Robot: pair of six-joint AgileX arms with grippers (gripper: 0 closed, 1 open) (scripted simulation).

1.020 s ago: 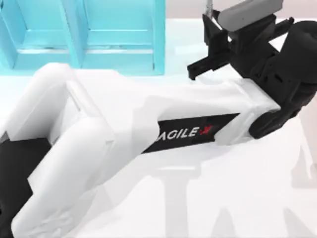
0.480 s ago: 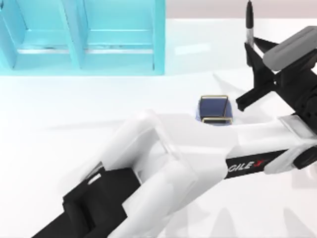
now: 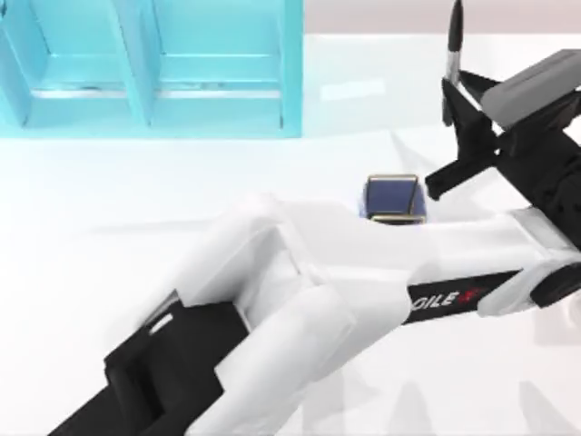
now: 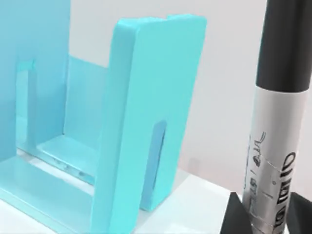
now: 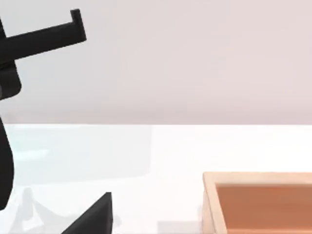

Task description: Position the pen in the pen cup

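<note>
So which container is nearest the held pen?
The pen cup, small and blue with a gold rim, just below-left of the left gripper holding the pen; the turquoise shelf stands farther left.

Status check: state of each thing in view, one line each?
pen: held in the left pincer, lifted off the table, not in the cup.
pen cup: upright on the table, nothing in it, partly hidden by the left arm.
left pincer: shut on the pen, at the top view's right, beyond the cup.
right pincer: open, holding nothing.
turquoise shelf unit: standing at the table's far left, compartments bare.
wooden tray: resting on the table.
</note>
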